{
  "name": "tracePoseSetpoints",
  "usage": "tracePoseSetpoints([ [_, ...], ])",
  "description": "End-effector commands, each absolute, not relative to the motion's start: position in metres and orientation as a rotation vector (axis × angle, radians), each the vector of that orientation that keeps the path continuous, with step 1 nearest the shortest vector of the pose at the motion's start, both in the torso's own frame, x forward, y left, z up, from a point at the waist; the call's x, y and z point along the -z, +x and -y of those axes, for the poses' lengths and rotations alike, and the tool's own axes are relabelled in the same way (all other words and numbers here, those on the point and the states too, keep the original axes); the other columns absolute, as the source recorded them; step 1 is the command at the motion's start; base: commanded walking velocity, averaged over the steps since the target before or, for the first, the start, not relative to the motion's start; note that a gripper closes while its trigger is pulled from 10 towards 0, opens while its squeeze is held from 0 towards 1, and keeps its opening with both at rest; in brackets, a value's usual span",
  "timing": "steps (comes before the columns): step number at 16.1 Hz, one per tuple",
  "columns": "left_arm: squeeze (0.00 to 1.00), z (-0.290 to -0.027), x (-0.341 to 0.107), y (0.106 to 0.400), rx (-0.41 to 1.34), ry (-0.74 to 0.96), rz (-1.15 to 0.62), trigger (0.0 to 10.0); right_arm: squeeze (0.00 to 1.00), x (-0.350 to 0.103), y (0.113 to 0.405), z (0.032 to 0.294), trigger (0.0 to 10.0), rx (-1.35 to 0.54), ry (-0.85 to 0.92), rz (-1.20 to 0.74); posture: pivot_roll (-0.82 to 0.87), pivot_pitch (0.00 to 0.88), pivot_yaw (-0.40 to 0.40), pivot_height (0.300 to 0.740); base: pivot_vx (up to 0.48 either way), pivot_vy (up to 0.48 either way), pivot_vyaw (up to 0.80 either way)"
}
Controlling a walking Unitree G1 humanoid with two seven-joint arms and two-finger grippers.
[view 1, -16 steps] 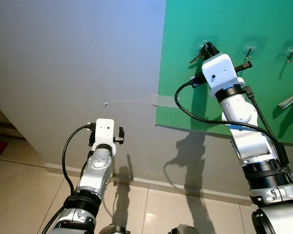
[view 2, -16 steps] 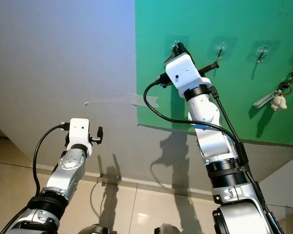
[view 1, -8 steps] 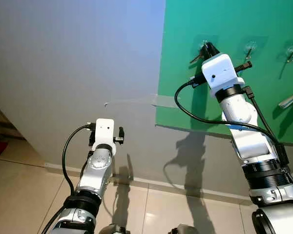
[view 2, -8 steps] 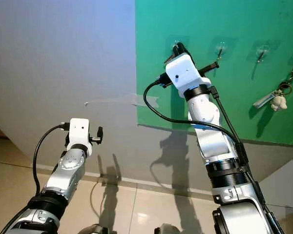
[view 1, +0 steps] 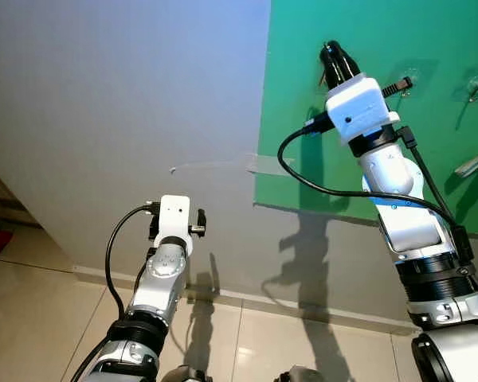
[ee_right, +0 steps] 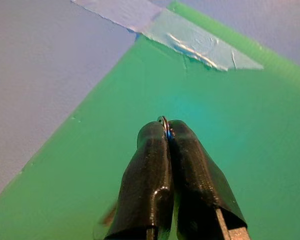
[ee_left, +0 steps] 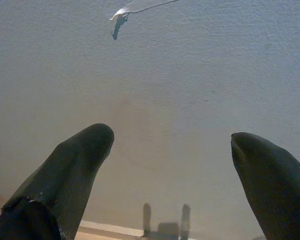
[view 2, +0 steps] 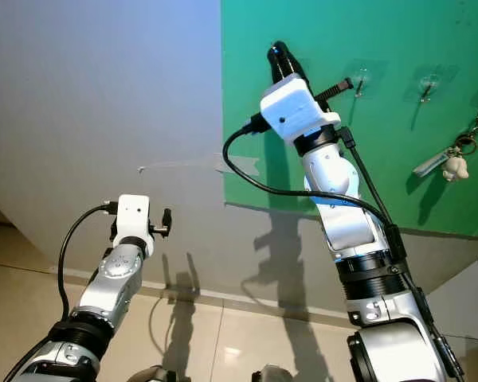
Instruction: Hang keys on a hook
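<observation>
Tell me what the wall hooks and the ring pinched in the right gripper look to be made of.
Hooks: likely clear plastic pads with small metal hooks; the green shows through.
Ring: thin metal wire by its bluish glint, clamped in the right gripper.

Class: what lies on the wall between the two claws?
Left eye view: bare grey wall and clear tape at the green board edge separate left claw from right claw.

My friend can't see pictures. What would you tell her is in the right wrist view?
Two black fingers of the right gripper are pressed together, pinching a thin metal key ring at their tips. Behind them is a green board taped to a grey wall.
</observation>
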State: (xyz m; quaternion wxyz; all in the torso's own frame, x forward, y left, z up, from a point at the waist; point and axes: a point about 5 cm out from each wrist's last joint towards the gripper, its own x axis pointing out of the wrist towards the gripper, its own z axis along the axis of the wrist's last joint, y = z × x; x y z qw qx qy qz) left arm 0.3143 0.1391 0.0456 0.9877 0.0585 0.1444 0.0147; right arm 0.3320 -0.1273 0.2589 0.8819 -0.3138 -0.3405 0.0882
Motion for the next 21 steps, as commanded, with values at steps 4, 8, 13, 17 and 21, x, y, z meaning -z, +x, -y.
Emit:
tracePoseSetpoints([
  [4,0.00,-0.138,-0.047,0.315,-0.024,0.128,-0.285,10.0,0.00,-0.260,0.328,0.128,10.0,-0.227,-0.846,0.760,-0.18,0.000,0.022,0.713,0.000,0.000,0.00],
  [8,0.00,-0.135,-0.046,0.316,-0.015,0.127,-0.290,10.0,0.00,-0.249,0.328,0.144,10.0,-0.237,-1.118,0.766,-0.19,0.000,0.024,0.713,0.000,0.000,0.00],
  [13,0.00,-0.132,-0.046,0.318,0.002,0.117,-0.297,10.0,0.00,-0.247,0.336,0.162,10.0,-0.236,-1.410,0.797,-0.20,0.000,0.040,0.713,0.000,0.000,0.00],
  [17,0.00,-0.098,-0.052,0.313,0.272,0.058,-0.313,10.0,0.00,-0.250,0.345,0.157,10.0,-0.245,-1.488,0.845,-0.20,0.000,0.039,0.713,0.000,0.000,0.00],
  [21,0.00,-0.089,-0.056,0.307,0.390,0.069,-0.322,10.0,0.00,-0.252,0.351,0.152,10.0,-0.260,-1.542,0.885,-0.20,0.000,0.036,0.713,0.000,0.000,0.00],
])
